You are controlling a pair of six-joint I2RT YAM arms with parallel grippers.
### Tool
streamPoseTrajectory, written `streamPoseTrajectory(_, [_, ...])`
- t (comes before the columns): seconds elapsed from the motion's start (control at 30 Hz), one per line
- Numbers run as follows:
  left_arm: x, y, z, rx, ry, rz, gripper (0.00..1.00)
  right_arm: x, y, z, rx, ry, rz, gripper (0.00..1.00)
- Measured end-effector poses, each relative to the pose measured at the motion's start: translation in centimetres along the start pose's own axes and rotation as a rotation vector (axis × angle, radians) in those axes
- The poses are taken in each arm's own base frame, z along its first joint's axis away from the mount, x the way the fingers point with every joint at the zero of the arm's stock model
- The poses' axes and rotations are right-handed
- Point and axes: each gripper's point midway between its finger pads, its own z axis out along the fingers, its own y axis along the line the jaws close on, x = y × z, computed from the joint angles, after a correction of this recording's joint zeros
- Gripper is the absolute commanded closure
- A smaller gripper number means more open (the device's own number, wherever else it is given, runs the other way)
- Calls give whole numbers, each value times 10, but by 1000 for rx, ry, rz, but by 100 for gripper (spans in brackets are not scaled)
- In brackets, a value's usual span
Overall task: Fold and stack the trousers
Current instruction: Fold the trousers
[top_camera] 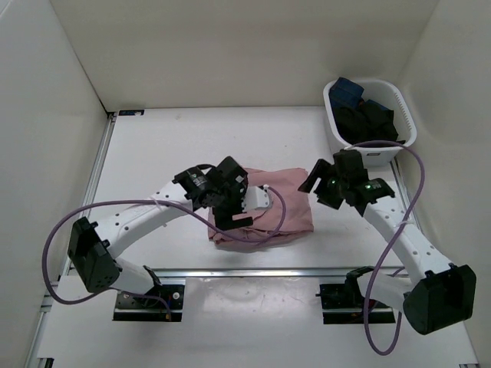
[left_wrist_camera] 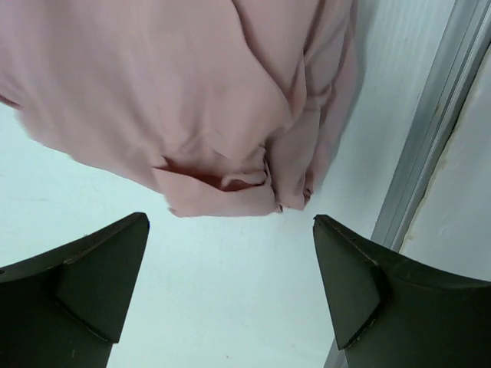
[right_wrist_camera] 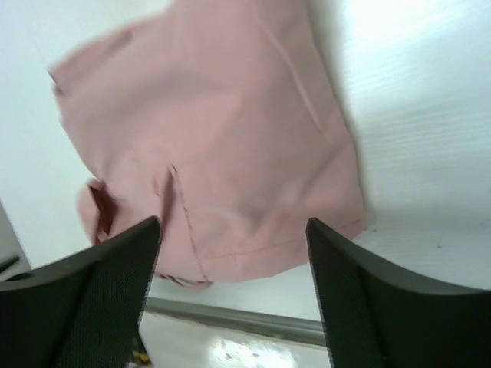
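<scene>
Lying loosely folded on white desk (top_camera: 153, 153), pink fabric trousers (top_camera: 288, 203), left part hidden under left gripper (left_wrist_camera: 230, 218); right gripper (right_wrist_camera: 232, 222) by right edge. Both jaws spread, empty. Dark contents (top_camera: 368, 119) of white basket (top_camera: 406, 115) unclear.

No legible text, brand, number or sign in any view. Dark label (top_camera: 374, 152) on front wall of white basket (top_camera: 409, 123): too small to read. Dark tag (top_camera: 130, 113) at far-left corner of table (top_camera: 192, 142): lettering not resolvable.
</scene>
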Motion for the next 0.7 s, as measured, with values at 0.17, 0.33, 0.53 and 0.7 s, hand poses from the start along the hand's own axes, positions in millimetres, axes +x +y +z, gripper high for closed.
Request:
streamPoseTrajectory(0.17, [-26,49,-51,-79,-160,-118,0,-47,-1,-36,46,-77,-12,1])
streamPoseTrajectory(0.33, [58,173,-118,-464,-196,-546,0,-99,-29,-72,132,-164,22,1])
streamPoseTrajectory(0.53, [237,193,-120,-655,49,-1086,0,-106,-101,-91,286,-135,157,1])
streamPoseTrajectory(0.7, [345,123,-84,-551,273,-1419,0,-103,-115,-101,330,-107,165,1])
